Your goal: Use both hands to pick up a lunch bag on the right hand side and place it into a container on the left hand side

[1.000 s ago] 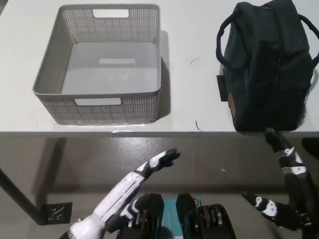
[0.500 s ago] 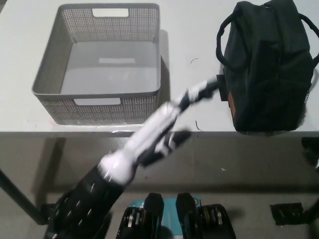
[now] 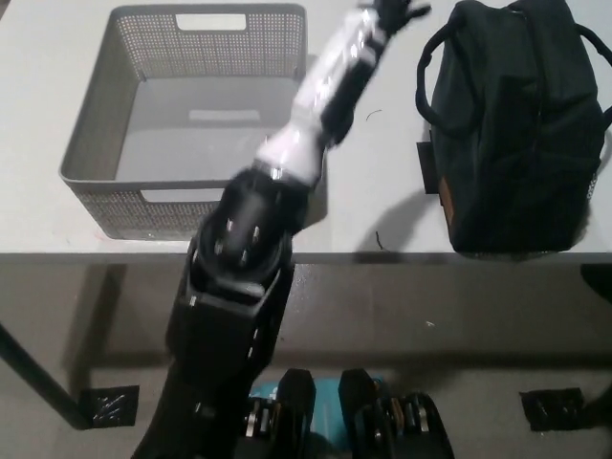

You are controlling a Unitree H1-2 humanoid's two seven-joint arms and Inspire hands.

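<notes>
Two things of your task stand on the white table [image 3: 373, 182]: the dark lunch bag [image 3: 512, 129] at the right and the grey perforated container [image 3: 206, 120] at the left, well apart from each other with bare table between them. The lunch bag lies with its long side running from the near edge of the table toward the far side, and one of its carry handles [image 3: 430, 81] curves out on the side that faces the container. The container is upright and you can see its pale floor.

Your left arm reaches up across the near right corner of the container, and the left hand [image 3: 359, 48] is high in the gap between the container and the lunch bag, near the top of the picture. Its fingers [image 3: 397, 11] are dark, stretched out and a little apart, and they hold nothing; they do not touch the bag. Your right hand does not show in the head view.
</notes>
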